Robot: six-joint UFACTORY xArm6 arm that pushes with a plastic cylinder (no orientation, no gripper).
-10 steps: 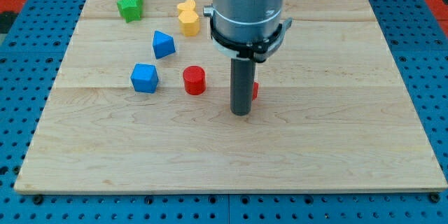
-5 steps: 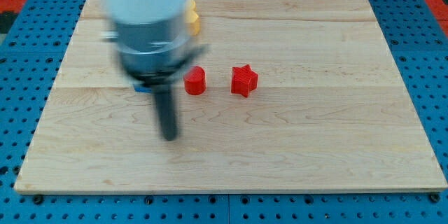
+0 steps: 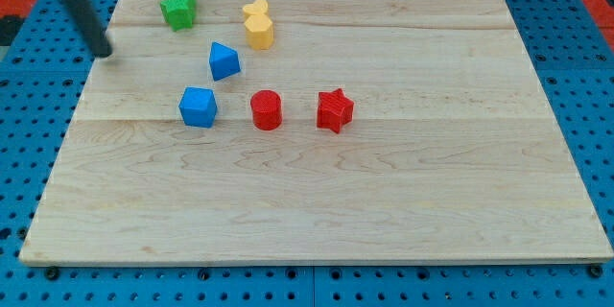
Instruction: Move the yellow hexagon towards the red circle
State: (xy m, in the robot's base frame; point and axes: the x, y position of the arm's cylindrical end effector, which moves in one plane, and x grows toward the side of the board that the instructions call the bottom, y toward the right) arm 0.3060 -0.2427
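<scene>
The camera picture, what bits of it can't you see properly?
- My tip: in the camera view the rod is motion-blurred at the view's top left, so its exact end is unclear; it appears just off the board's left edge, left of the green block.
- Arm above the rod: cut off by the view's top edge.
- Front yellow block: too small to confirm a hexagon shape.
- Green block: exact shape unclear.

Yellow hexagon (image 3: 259, 29) and heart; red circle (image 3: 266, 110), red star (image 3: 335, 110); two blue blocks (image 3: 199, 106); green pair (image 3: 177, 5) — pale wooden board (image 3: 432, 182).
</scene>
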